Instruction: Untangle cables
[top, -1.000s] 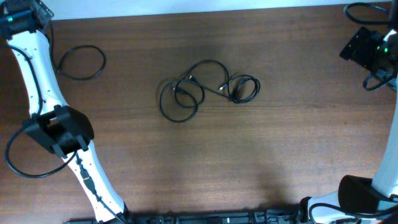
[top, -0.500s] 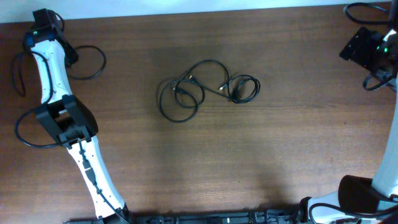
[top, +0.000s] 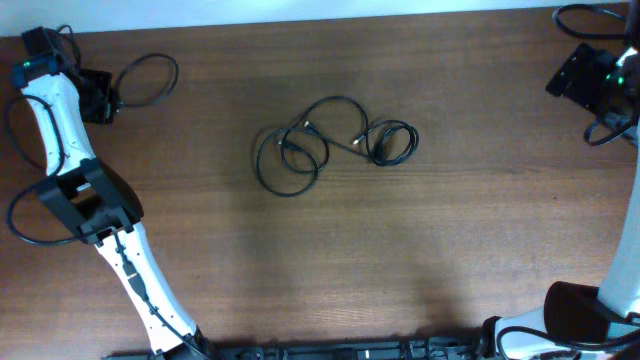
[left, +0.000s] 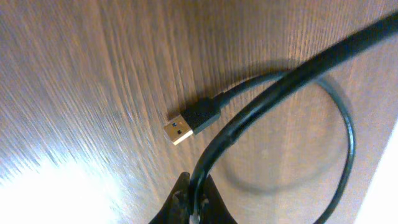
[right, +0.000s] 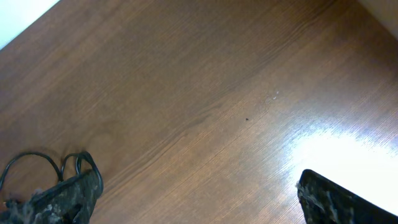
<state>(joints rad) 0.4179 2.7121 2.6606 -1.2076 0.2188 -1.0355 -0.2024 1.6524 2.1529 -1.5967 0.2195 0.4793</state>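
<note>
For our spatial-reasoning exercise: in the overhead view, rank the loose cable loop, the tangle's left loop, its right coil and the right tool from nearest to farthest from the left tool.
1. loose cable loop, top left, at the left tool.
2. left loop, tangle's left part.
3. right coil, tangle's right end.
4. right tool, far top-right corner.

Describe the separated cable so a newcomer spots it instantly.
Look at the wooden table's far left corner, at the left hand. There lies the lone cable: one open loop with a USB plug, unlike the knotted bundle at the table's middle.
</note>
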